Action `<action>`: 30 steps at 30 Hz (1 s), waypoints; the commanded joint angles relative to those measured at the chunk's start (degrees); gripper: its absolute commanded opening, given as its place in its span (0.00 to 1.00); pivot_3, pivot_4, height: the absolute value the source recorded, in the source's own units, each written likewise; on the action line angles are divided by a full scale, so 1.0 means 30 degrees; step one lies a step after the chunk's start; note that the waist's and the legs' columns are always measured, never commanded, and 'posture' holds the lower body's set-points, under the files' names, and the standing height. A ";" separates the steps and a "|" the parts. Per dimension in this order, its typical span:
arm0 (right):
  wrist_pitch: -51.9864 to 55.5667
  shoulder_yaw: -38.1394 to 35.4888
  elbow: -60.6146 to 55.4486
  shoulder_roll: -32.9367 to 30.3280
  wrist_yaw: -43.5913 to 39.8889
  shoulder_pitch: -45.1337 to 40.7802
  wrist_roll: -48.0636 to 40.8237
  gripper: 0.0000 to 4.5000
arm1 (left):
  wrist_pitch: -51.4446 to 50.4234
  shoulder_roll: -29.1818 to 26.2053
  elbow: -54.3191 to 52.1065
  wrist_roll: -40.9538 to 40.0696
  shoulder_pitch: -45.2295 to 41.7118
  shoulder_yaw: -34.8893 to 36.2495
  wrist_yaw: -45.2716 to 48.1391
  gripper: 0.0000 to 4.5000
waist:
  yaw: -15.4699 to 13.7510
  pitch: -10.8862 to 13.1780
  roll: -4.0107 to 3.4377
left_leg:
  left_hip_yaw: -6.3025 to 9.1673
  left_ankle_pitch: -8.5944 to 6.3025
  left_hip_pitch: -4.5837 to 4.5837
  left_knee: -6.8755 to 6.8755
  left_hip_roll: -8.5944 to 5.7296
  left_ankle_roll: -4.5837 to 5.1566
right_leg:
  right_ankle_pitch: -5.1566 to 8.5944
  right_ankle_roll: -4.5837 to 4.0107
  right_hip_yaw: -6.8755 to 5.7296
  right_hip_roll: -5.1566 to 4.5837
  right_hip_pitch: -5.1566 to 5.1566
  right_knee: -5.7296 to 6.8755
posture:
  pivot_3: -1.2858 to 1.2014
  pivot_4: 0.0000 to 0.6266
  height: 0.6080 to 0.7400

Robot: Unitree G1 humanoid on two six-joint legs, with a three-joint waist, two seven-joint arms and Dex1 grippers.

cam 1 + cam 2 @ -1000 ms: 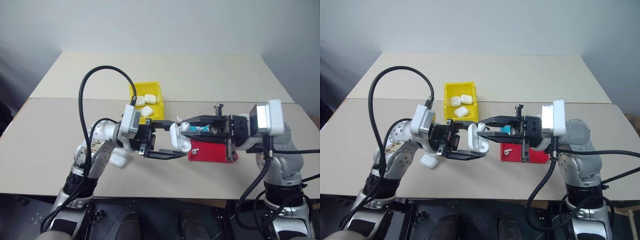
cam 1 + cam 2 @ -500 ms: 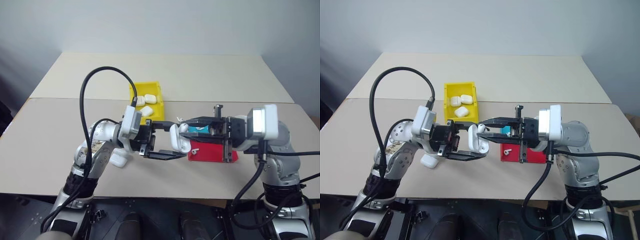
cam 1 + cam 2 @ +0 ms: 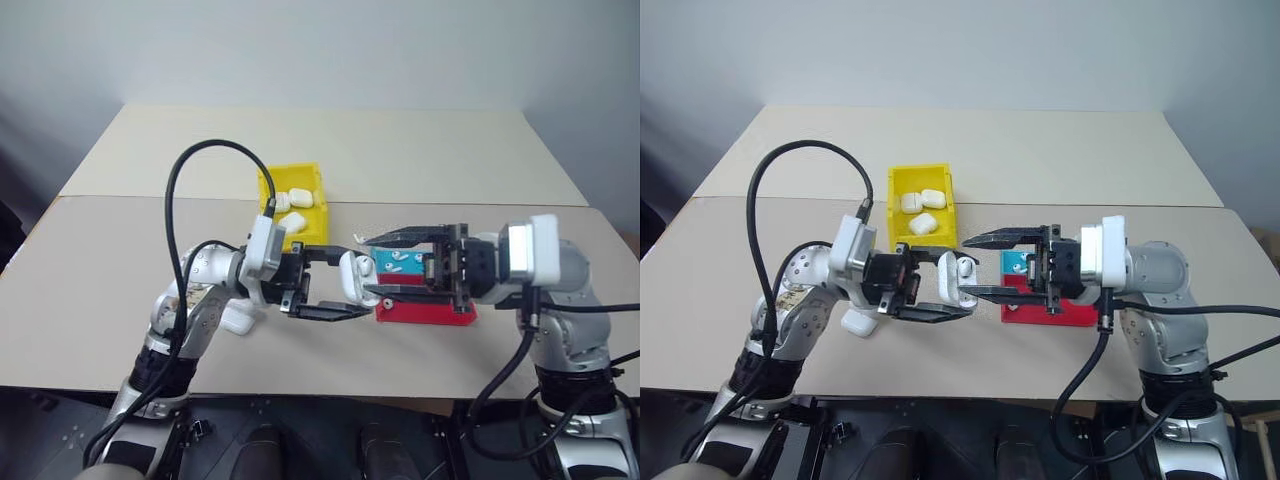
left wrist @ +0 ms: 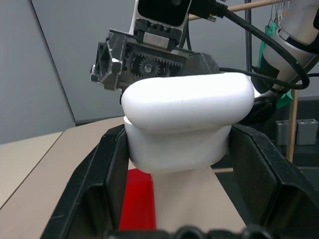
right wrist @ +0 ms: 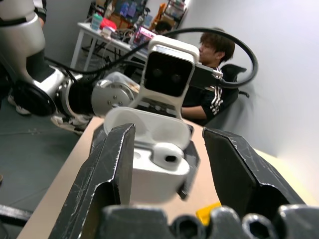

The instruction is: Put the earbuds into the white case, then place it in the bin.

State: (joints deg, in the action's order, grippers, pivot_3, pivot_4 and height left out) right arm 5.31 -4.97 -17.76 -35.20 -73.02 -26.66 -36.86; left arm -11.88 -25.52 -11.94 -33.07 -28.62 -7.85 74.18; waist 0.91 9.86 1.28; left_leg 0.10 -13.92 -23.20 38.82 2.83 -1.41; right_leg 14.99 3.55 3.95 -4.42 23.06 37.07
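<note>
Left hand (image 3: 940, 296) pinched the white case (image 3: 962, 280), lid flipped up, above the bench (image 3: 760, 250). Right hand (image 3: 985, 266) stood spread just beside it, one earbud (image 5: 167, 155) seated. A loosely seated earbud could have tipped out toward the red tray (image 3: 1045, 312); the yellow bin (image 3: 922, 190) sat behind.

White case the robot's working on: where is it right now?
In the eye views the white case sits lid-open in the left gripper, above the table centre, just left of the red and blue tray, at the tip of the right gripper's lower finger.
</note>
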 commanded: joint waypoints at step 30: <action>-0.7295 1.2626 2.7726 0.0472 -0.1879 -1.7243 2.0109 0.59 | 0.2285 -0.2565 -0.3940 0.1641 0.6404 0.0839 -0.3070 0.61 | 0.0478 0.0033 -0.0053 | -0.0040 0.0001 -0.0013 -0.0029 0.0008 -0.0002 | 0.0000 -0.0013 0.0013 -0.0008 0.0058 0.0009 | 0.52 0.24 1.00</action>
State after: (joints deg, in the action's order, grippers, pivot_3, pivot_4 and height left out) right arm -15.07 33.42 64.68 -33.48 -78.99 -76.27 22.56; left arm -5.27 -33.12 -21.40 -28.04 -9.60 -5.54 65.64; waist 2.34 9.96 1.13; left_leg -0.02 -13.92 -23.25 38.73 2.85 -1.41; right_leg 14.99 3.51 3.99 -4.44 23.24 37.10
